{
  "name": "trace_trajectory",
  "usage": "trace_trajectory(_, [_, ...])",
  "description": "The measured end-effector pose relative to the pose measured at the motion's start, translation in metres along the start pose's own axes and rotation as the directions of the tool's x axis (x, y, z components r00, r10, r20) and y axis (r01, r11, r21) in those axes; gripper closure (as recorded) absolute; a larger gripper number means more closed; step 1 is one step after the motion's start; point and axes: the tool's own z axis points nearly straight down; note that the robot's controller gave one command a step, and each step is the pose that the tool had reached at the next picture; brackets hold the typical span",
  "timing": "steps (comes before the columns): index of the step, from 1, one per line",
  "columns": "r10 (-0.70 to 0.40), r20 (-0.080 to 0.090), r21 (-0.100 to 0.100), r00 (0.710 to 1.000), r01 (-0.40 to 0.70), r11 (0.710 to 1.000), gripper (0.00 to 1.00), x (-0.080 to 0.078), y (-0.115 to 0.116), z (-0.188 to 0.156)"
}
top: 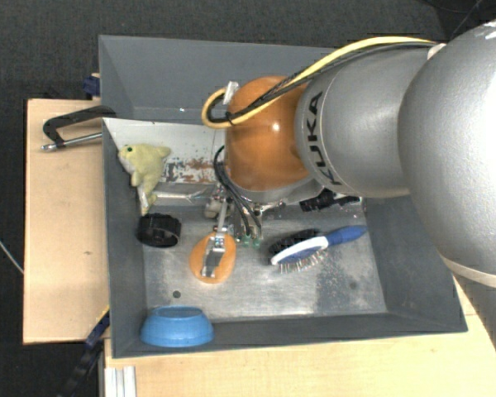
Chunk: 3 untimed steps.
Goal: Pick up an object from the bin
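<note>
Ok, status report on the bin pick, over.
Hand low over the orange oval object, mid-bin. Grasp not confirmed. Blue-handled brush close beside it, black round part on the other side; neither touching it.

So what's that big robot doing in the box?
The robot arm is trying to pick something out of the grey bin. Its gripper is down right over an orange oval thing in the middle. A black round thing, a blue brush, a yellowish soft toy and a blue bowl lie around it. Nothing is lifted yet.
</note>
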Motion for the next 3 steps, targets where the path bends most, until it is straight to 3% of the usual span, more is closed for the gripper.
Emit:
trace_trajectory(1, [-0.113,0.018,-0.006,0.993,0.113,0.994,0.0,0.003,-0.032,0.061])
trace_trajectory(2, [-0.113,0.022,-0.008,0.993,0.113,0.994,1.0,0.002,-0.03,0.058])
trace_trajectory(3, [-0.262,0.024,-0.003,0.965,0.262,0.965,1.0,0.008,-0.023,-0.06])
